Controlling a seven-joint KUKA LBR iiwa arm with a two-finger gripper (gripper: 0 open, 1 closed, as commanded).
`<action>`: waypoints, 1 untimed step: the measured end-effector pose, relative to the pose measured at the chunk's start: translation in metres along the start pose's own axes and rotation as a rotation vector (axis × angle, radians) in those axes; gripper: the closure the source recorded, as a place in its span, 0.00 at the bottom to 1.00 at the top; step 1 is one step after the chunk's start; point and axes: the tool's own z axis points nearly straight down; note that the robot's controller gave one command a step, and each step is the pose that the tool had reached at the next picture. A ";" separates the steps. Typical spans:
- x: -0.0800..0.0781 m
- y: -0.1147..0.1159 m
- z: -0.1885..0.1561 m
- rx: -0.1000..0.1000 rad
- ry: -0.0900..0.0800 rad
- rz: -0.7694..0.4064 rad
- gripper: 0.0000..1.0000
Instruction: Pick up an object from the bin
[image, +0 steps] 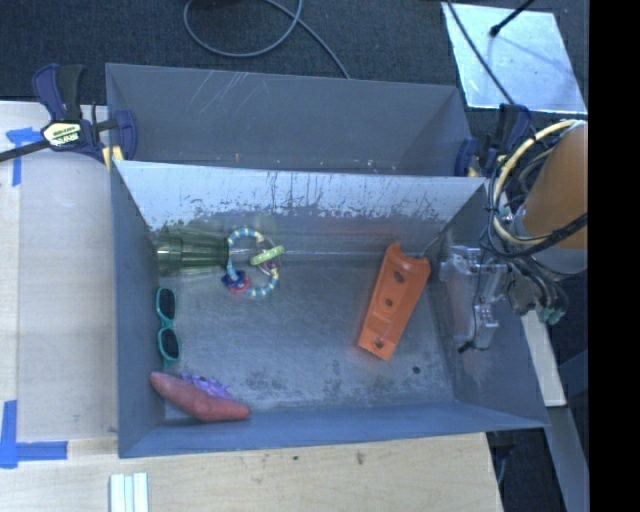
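My gripper (482, 325) hangs over the bin's right sloping wall, above the floor's right edge, with nothing seen in it. The nearest loose thing is an orange oblong block (393, 300), lying tilted on the floor just left of the gripper and apart from it. Further left, near the back wall, a ring toy of coloured beads (250, 263) lies beside a dark green cup (190, 252) on its side.
Teal sunglasses (166, 322) lie along the left wall. A reddish sweet-potato shape (198, 397) with a small purple piece on it rests in the front left corner. The arm with its cables stands outside the bin's right rim.
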 end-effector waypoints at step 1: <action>-0.002 0.001 -0.005 0.002 -0.008 -0.003 0.00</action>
